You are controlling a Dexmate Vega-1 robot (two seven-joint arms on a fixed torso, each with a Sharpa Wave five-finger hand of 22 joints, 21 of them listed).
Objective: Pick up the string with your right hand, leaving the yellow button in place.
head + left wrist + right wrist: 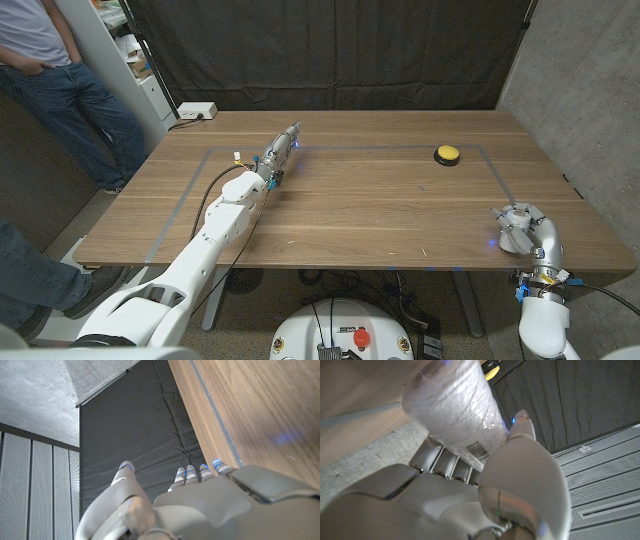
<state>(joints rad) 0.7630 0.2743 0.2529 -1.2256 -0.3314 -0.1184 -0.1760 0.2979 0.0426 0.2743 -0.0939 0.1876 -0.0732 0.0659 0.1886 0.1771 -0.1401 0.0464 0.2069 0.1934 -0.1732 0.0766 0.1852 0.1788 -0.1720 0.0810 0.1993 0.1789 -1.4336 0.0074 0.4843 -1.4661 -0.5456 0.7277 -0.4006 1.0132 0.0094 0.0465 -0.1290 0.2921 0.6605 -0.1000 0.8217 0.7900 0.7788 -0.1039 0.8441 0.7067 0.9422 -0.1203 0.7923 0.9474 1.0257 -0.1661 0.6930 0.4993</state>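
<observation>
Firmly, right robot hand (485, 495) grips the string spool (452, 407).

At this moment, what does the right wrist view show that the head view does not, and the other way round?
Right wrist view: the spool of white string wrapped in clear film with a barcode label, held between the right hand's fingers and thumb.

Head view: the whole wooden table, the left hand stretched out over its far left part, a person standing beyond the table's left corner, and a white power strip.

Both: the right hand and the yellow button.
</observation>
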